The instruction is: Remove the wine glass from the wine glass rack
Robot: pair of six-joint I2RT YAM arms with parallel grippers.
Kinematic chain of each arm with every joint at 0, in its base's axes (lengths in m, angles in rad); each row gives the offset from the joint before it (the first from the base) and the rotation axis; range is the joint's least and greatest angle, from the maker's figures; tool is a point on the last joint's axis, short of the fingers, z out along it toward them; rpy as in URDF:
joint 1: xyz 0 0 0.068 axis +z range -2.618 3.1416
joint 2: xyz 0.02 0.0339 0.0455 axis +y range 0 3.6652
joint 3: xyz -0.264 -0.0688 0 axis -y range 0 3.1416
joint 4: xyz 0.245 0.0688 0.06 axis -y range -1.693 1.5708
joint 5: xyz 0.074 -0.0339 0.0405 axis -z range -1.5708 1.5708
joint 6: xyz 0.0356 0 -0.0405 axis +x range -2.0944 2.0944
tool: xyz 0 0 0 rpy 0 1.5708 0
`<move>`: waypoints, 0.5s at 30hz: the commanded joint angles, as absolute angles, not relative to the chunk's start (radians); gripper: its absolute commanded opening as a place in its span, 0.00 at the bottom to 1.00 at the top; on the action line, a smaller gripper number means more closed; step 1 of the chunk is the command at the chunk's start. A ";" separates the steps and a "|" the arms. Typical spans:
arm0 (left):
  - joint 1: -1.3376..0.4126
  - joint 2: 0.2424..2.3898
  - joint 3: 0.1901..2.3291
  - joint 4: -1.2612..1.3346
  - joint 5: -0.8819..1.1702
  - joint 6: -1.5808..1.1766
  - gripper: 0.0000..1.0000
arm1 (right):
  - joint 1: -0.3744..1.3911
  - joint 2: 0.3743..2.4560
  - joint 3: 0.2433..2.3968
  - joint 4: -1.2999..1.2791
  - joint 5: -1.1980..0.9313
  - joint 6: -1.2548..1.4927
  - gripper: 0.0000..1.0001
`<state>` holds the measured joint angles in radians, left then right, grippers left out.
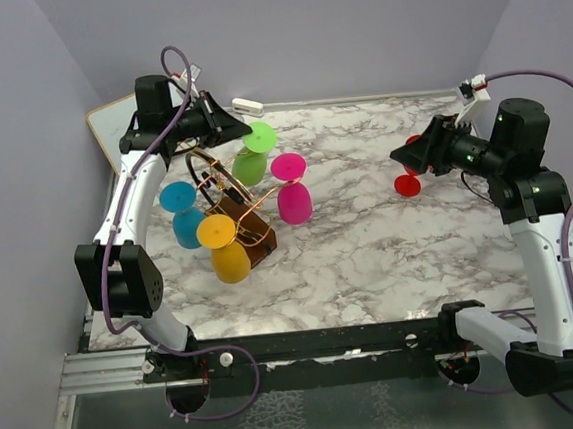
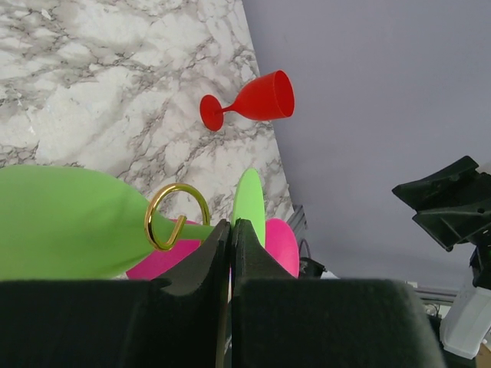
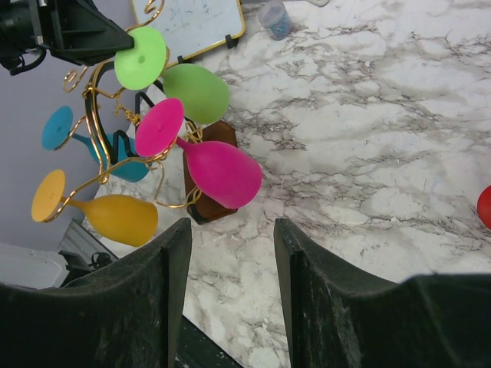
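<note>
The copper-gold wine glass rack (image 1: pixel 226 192) stands on its brown base at the left of the marble table (image 1: pixel 369 237). Green (image 1: pixel 252 162), pink (image 1: pixel 293 199), blue (image 1: pixel 185 223) and yellow (image 1: pixel 228 258) wine glasses hang on it. My left gripper (image 1: pixel 231 127) is shut, its tips against the green glass's stem beside its foot (image 2: pixel 249 198), next to a gold hook (image 2: pixel 176 216). A red wine glass (image 1: pixel 407 182) lies on the table, also in the left wrist view (image 2: pixel 257 101). My right gripper (image 1: pixel 407 154) is open and empty high above the table.
A whiteboard (image 1: pixel 108 122) leans in the back left corner. A small white object (image 1: pixel 247 105) lies at the back edge, and a small clear cup (image 3: pixel 275 15) stands near the board. Grey walls close the left, back and right sides.
</note>
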<state>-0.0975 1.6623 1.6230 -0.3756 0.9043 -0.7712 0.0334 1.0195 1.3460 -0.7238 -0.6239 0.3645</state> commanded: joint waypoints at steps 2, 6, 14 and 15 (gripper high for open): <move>-0.093 1.637 1.677 -0.509 0.862 -0.678 0.00 | 0.032 1.003 1.337 -0.698 -0.595 0.366 0.48; -0.082 1.611 1.669 -0.529 0.833 -0.663 0.00 | 0.032 1.000 1.330 -0.695 -0.594 0.367 0.48; -0.040 1.593 1.694 -0.550 0.753 -0.654 0.00 | 0.032 0.999 1.331 -0.699 -0.597 0.363 0.48; -0.036 1.596 1.704 -0.553 0.742 -0.651 0.00 | 0.032 0.998 1.332 -0.702 -0.596 0.363 0.48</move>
<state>-0.0582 1.6299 1.6478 -0.5262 0.8135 -0.6762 0.0334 1.0183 1.3319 -0.7235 -0.6151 0.3645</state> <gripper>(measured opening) 0.027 0.477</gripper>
